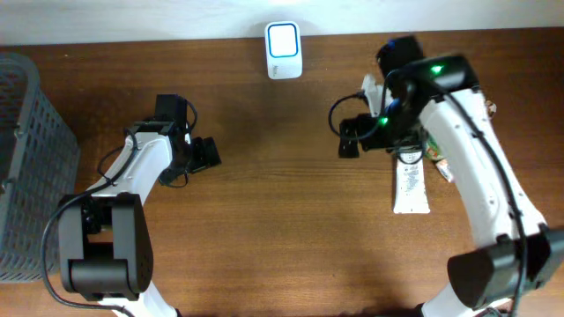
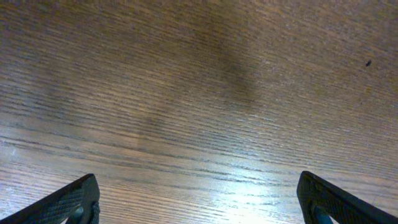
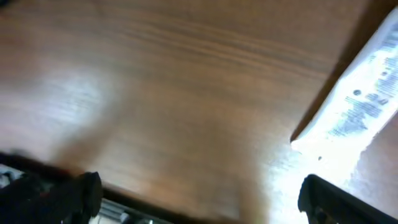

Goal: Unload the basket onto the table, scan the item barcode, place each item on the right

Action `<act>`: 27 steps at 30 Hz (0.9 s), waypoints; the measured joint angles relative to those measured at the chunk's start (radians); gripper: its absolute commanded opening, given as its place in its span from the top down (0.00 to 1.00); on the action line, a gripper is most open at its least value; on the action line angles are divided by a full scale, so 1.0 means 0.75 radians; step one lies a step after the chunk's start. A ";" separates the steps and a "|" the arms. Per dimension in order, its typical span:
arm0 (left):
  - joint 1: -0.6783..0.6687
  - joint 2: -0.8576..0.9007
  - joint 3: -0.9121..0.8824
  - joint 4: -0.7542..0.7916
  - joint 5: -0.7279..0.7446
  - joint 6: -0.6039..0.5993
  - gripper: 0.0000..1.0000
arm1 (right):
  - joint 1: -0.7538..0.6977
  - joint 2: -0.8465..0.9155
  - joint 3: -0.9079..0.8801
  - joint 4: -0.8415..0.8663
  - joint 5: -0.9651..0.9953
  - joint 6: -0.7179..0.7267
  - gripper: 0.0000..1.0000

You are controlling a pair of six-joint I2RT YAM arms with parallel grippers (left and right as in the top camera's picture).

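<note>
The item, a white tube with printed text [image 1: 411, 183], lies flat on the wooden table [image 1: 282, 220] under my right arm. In the right wrist view the tube [image 3: 364, 99] shows at the upper right, apart from the fingers. My right gripper [image 1: 345, 138] hangs left of the tube, open and empty; in its own view the gripper [image 3: 199, 199] has only blurred table between the jaws. A white barcode scanner with a lit screen [image 1: 284, 50] stands at the back centre. My left gripper [image 1: 211, 153] is open over bare wood, as its wrist view [image 2: 199, 202] shows.
A grey slatted basket [image 1: 26, 167] stands at the left edge of the table. A small orange-marked packet [image 1: 440, 164] lies beside the tube, partly under my right arm. The table's far edge runs just behind the scanner.
</note>
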 measured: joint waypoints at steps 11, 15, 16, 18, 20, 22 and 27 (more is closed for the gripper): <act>0.000 0.000 -0.002 -0.001 0.000 0.000 0.01 | 0.000 -0.601 0.262 -0.195 0.106 -0.004 0.02; 0.000 0.000 -0.002 -0.001 0.000 0.000 0.01 | 0.000 -0.899 0.274 -0.195 0.201 -0.006 0.02; 0.000 0.000 -0.002 -0.001 0.000 0.000 0.01 | 0.000 -0.955 0.274 -0.195 0.232 -0.009 0.02; 0.000 0.000 -0.002 0.000 0.000 0.000 0.01 | 0.000 -1.037 0.272 -0.195 0.280 -0.010 0.02; 0.000 0.000 -0.002 -0.001 0.000 0.000 0.01 | 0.000 -1.117 0.262 -0.194 0.327 -0.026 0.02; 0.000 0.000 -0.002 -0.001 0.000 0.000 0.01 | 0.000 -1.221 0.198 -0.195 0.361 -0.062 0.02; 0.000 0.000 -0.002 -0.002 0.000 0.000 0.01 | 0.000 -1.500 -0.206 -0.180 0.400 -0.090 0.02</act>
